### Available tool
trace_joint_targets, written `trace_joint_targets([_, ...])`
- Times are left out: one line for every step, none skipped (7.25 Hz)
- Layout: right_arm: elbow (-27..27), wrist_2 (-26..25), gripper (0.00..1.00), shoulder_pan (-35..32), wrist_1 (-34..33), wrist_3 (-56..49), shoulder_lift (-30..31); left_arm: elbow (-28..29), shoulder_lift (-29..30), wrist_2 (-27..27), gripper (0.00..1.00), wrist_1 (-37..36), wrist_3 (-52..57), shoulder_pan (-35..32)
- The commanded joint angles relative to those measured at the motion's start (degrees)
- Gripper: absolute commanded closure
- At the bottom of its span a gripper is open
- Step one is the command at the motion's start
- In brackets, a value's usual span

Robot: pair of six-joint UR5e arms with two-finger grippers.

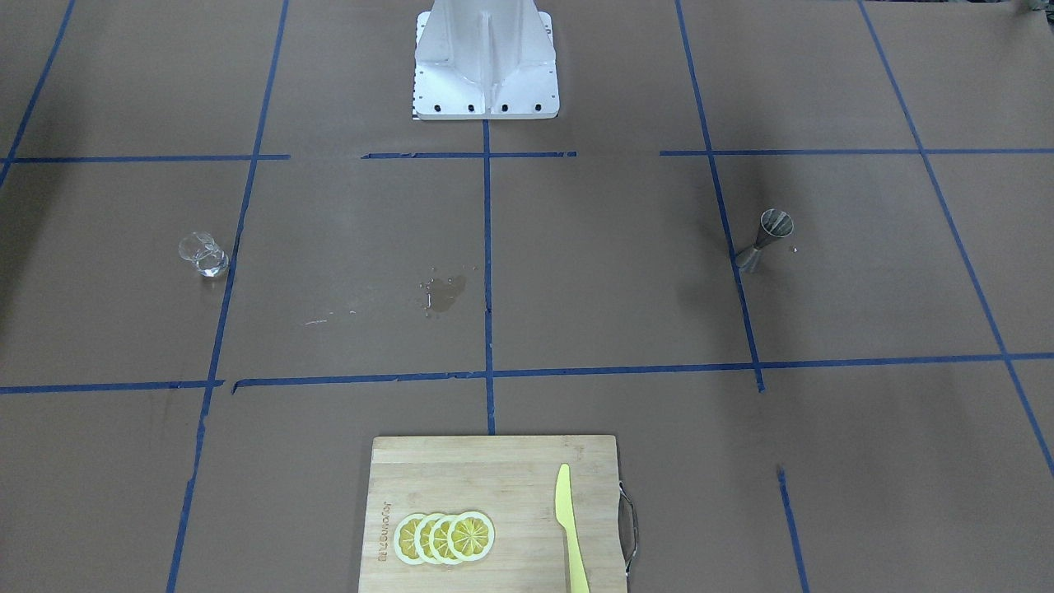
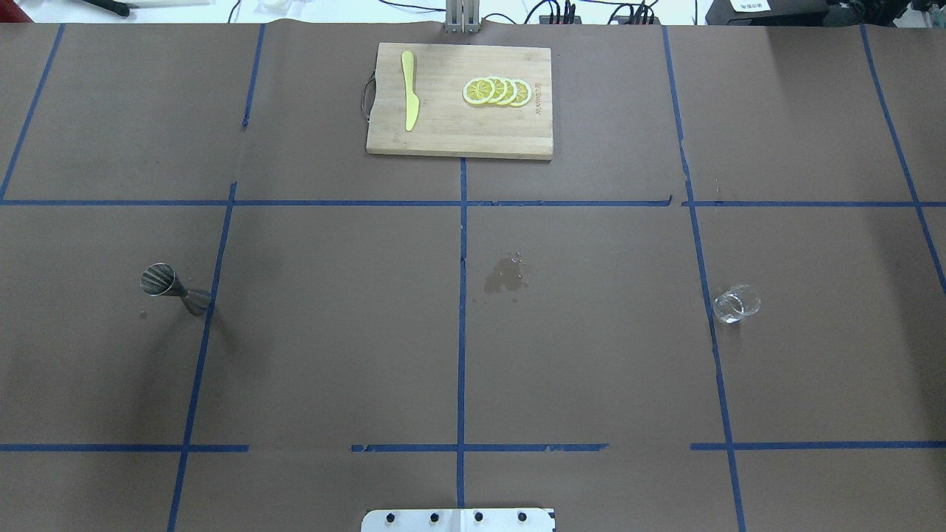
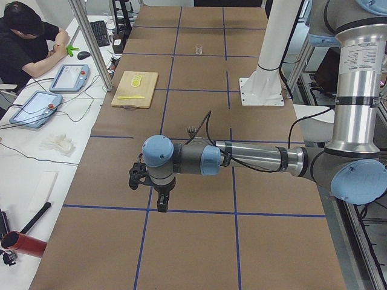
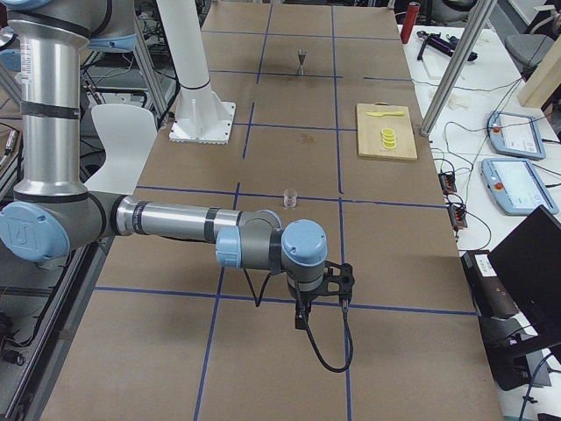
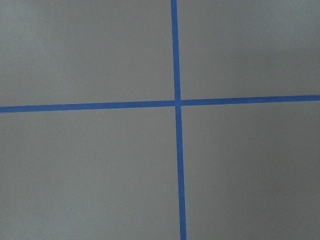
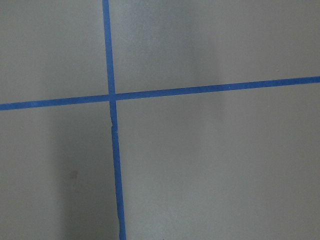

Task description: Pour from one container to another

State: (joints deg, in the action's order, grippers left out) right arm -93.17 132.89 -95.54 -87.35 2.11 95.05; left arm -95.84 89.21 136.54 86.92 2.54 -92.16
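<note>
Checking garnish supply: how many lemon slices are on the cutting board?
4 lemon slices, overlapping in one row on the cutting board, apart from the yellow knife. None seems hidden.

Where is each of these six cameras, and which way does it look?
Front: across the table, facing the robot's base; no arms.
Overhead: behind the robot, looking forward; base edge only; shares the cutting board with front.
Left side: table's end; near left arm.
Right side: opposite end; near right arm.
Left wrist: straight down at blue tape; no body.
Right wrist: same.
</note>
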Motion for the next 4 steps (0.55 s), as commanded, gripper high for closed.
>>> trace_joint_targets([-0.2,-0.1,0.00,0.0,0.1,0.0,0.0,-0.1,0.0,0.0,0.00,0.1,0.0,0.1])
trace_joint_targets([-0.2,0.4,0.00,0.0,0.1,0.0,0.0,-0.7,0.2,0.0,0.00,0.1,-0.2,0.1])
trace_joint_targets([-0.4,0.7,0.00,0.0,0.3,0.1,0.0,-2.4,0.9,0.1,0.00,1.0,-0.2,0.1])
trace_joint_targets([-0.4,0.7,0.00,0.0,0.3,0.1,0.0,-8.0,0.9,-0.5,0.00,1.7,-0.5,0.7])
